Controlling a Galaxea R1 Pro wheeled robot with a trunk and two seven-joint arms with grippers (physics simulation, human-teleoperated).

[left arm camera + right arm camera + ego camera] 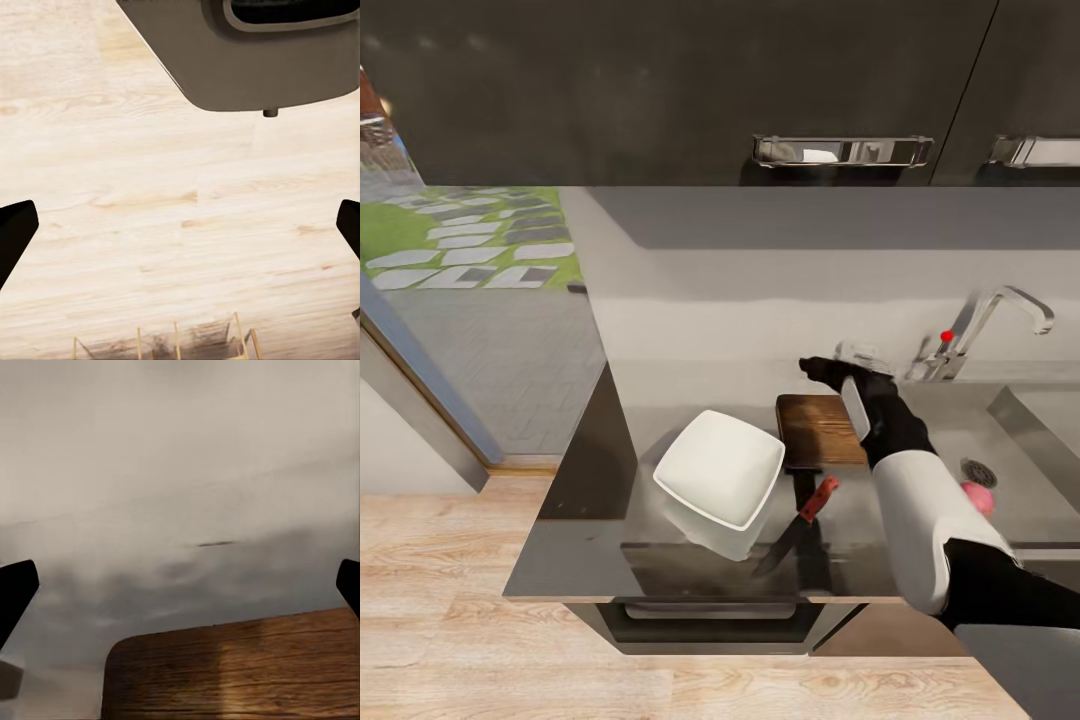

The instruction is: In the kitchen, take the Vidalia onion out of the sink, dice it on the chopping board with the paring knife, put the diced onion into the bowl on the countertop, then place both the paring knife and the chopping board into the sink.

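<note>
The dark brown wooden rectangular chopping board (pixel 820 430) lies on the glossy grey countertop (pixel 580 560), between the white squarish bowl (pixel 720 468) and the stainless steel sink (pixel 1020 440), where a pink round onion (pixel 978 497) rests near the drain. Your right gripper (pixel 822 372) hovers over the board's far edge, jaws spread wide and empty. Swing it toward the sink for the onion. The red-handled paring knife (pixel 800 525) lies diagonally, blade pointing to the counter's front edge. Your left gripper (pixel 180 225) hangs wide open and empty over the floor.

Bowl (pixel 721 468) left of chopping board (pixel 815 430)
</note>
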